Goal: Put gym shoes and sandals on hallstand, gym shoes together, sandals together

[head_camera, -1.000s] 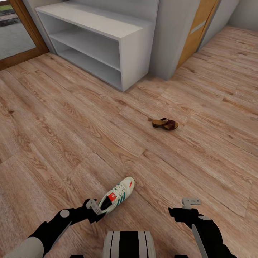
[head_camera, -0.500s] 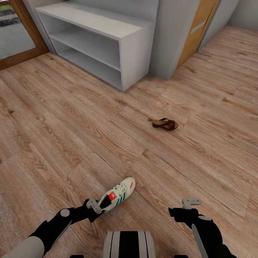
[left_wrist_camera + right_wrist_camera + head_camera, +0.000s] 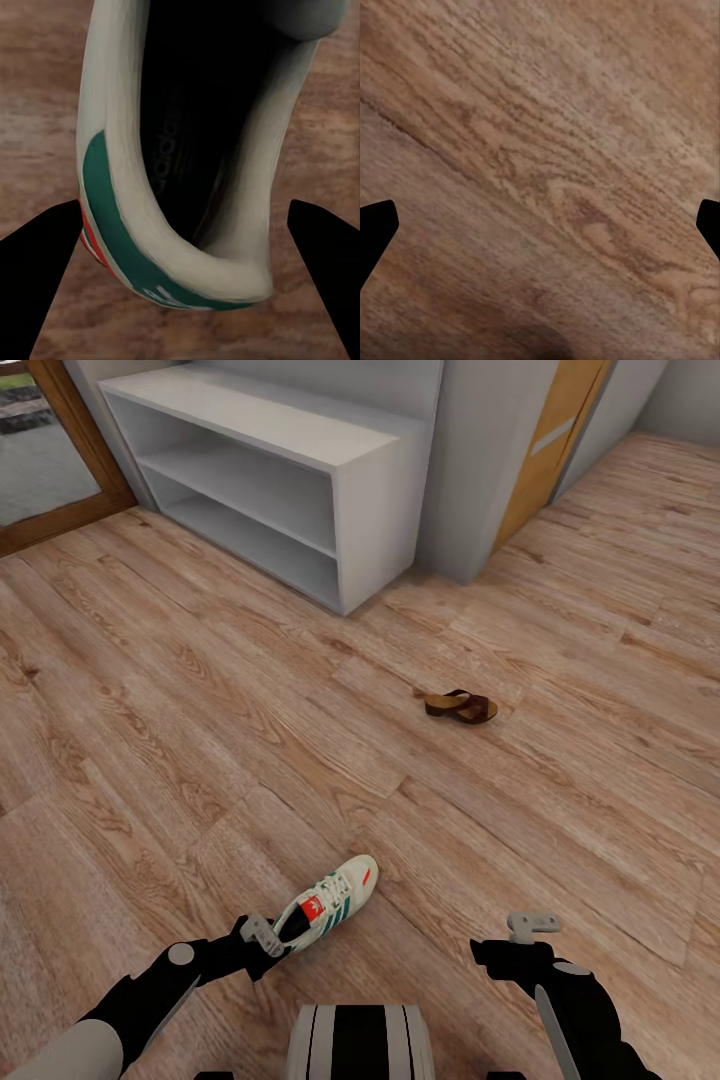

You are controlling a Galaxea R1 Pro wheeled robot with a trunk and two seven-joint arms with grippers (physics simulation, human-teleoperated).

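The left tool (image 3: 262, 937) sat at the heel of a gym shoe (image 3: 326, 905) on the corridor floor (image 3: 200, 760), directly in front of the robot. The shoe's long axis ran from that heel, nearest the left tool, away and to the right, toe pointing roughly toward the sandal (image 3: 460, 706). In the left wrist view the left tool's fingers (image 3: 37, 270) stood apart, one on each side of the gym shoe's heel collar (image 3: 180, 255), the left one against its side; the heel lay squarely between them, and they had already part-closed across its width. The left arm was clearly the nearer one.

The right tool (image 3: 531, 926) hovered over bare planks, well apart from the shoe, its fingers (image 3: 375, 225) spread wide in the right wrist view.

The sandal lay well beyond, on the floor between the robot and the hallstand (image 3: 290, 490), whose two shelf slots stood bare. One gym shoe and one sandal could be made out. The shoe's toe was cut off in the left wrist view.
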